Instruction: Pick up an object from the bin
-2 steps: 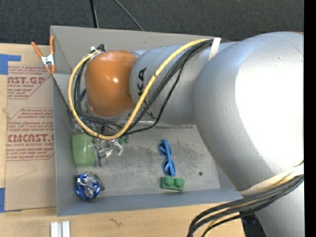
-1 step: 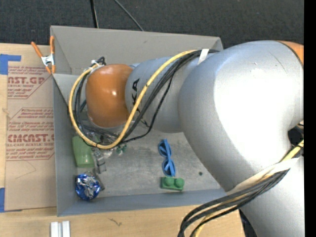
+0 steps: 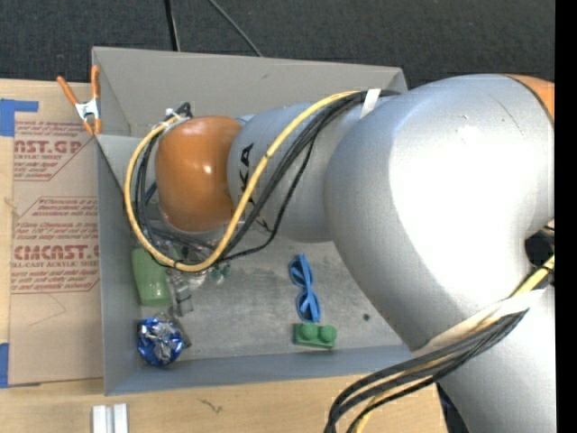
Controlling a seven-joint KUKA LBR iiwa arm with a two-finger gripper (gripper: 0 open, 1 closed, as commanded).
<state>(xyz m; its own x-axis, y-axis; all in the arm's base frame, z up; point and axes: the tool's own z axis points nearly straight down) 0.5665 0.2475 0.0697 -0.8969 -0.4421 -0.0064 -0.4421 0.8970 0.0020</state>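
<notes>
- The gripper (image 3: pixel 185 289) hangs low in the left part of the bin (image 3: pixel 257 369), under the round orange cover (image 3: pixel 191 177) on the wrist. Whether it is released or clenched I cannot tell, as the cover and a tangle of parts hide its working end.
- Nothing can be seen grasped in it.
- A pale green block (image 3: pixel 148 276) lies just to its left, against the bin's left wall. It is the thing nearest the tool, but I cannot tell whether the two touch.
- A crumpled blue and silver foil ball (image 3: pixel 160 342) sits in the near left corner, a little nearer than the gripper and apart from it.
- Further right on the floor lies a blue, spectacle-shaped piece (image 3: pixel 305 289). A small green brick (image 3: pixel 314 335) sits just beyond its near end, close to the near wall.
- Bare grey floor lies open between the gripper and the blue piece.
- The thick grey arm (image 3: pixel 433 206) covers the right and far parts of the bin, and yellow and black cables (image 3: pixel 137 183) loop round the cover close to the left wall.
- The arm carries dark letters, of which "KA" (image 3: pixel 243 171) can be read.
</notes>
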